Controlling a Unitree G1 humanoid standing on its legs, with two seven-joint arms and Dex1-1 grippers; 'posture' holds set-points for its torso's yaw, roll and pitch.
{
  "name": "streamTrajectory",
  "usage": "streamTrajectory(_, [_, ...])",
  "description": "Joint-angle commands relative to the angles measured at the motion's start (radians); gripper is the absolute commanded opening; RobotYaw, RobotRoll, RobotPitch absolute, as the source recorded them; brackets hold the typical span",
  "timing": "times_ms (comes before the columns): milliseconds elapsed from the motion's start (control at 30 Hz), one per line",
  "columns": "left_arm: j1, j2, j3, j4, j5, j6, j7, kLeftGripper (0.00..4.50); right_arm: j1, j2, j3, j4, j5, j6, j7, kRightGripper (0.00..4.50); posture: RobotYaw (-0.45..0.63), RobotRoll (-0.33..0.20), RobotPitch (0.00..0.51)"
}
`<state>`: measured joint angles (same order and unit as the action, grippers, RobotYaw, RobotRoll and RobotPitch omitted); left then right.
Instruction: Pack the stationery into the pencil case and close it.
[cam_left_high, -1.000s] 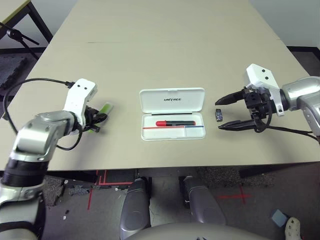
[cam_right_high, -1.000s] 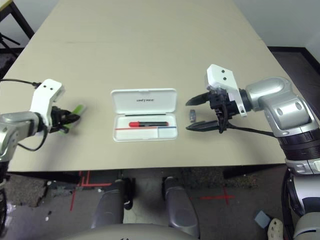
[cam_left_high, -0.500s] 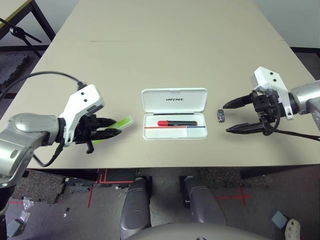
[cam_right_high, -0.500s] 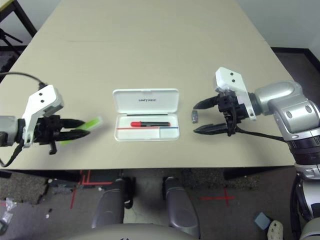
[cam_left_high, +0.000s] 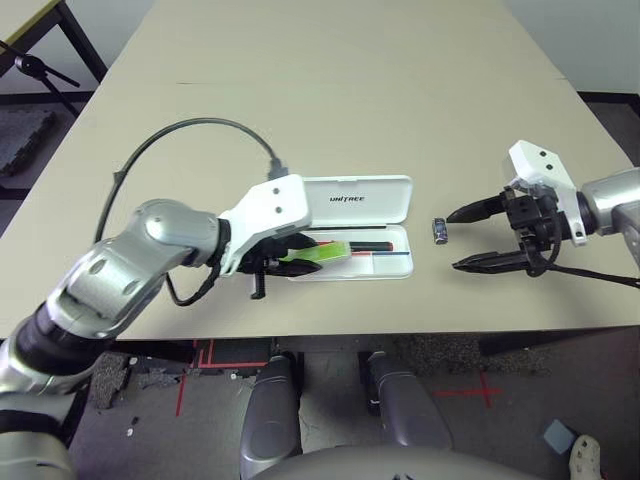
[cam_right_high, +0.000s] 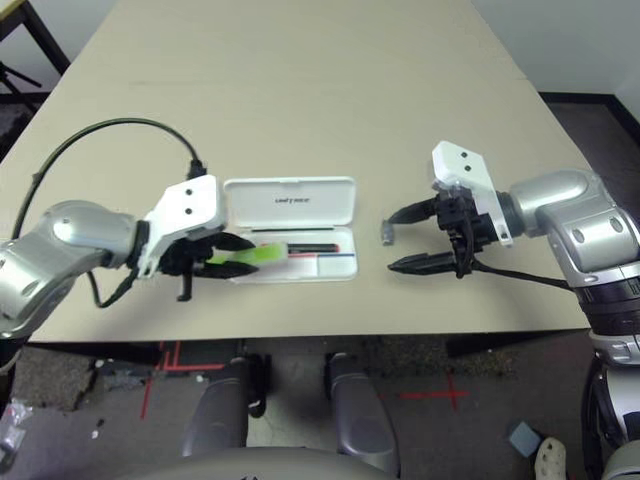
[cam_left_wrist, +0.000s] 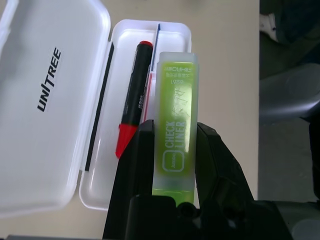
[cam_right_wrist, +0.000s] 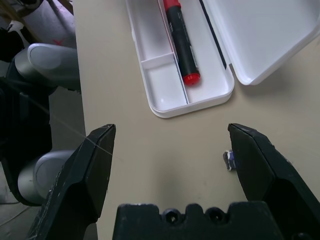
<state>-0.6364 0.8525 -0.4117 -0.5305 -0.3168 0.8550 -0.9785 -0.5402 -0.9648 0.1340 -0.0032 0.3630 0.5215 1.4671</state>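
We see the left tool (cam_left_wrist: 172, 150) pinching the stick (cam_left_wrist: 175, 135) over the open case (cam_left_high: 348, 228); right tool (cam_left_high: 468, 237) spread, sharpener (cam_left_high: 439, 231) at its 9 o'clock.

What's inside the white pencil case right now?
In the open pencil case lies a red marker with a black middle. The left gripper holds a green stick over the tray, hiding part of its floor.

A glossy white plastic pencil case (cam_left_high: 350, 225) at frame centre lies on a matt, smooth beige table (cam_left_high: 330, 90); a translucent lime-green plastic stick (cam_left_wrist: 176, 135) sits between matt black fingers (cam_left_wrist: 132, 165), brushed-silver metal forearm (cam_left_high: 140, 250) at left.
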Motion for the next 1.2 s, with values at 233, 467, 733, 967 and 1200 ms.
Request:
streamTrajectory(233, [-0.041,-0.068,-0.129,0.085,0.136,-0.047,-0.001,1.08,-0.001,0.009,0.005,-0.014,0.001,0.007,-0.006,4.50,-0.05,0.000,0.185])
streamTrajectory(467, [-0.059,-0.115,-0.166,0.117,0.177,-0.063,-0.016,1.08,0.002,0.008,0.005,-0.022,-0.002,0.007,-0.008,4.50,-0.06,0.000,0.187])
streamTrajectory(733, [-0.056,-0.151,-0.171,0.136,0.182,-0.056,-0.035,1.08,0.003,0.010,0.002,-0.029,-0.001,0.006,-0.019,4.50,-0.07,0.000,0.184])
streamTrajectory(967, [-0.053,-0.162,-0.160,0.146,0.186,-0.056,-0.039,2.90,-0.002,0.016,0.004,-0.020,-0.006,-0.003,-0.024,4.50,-0.07,0.000,0.174])
streamTrajectory(1200, [-0.020,-0.142,-0.108,0.136,0.169,-0.084,-0.044,4.46,-0.007,0.023,0.002,-0.008,-0.010,-0.016,-0.029,4.50,-0.06,0.000,0.170])
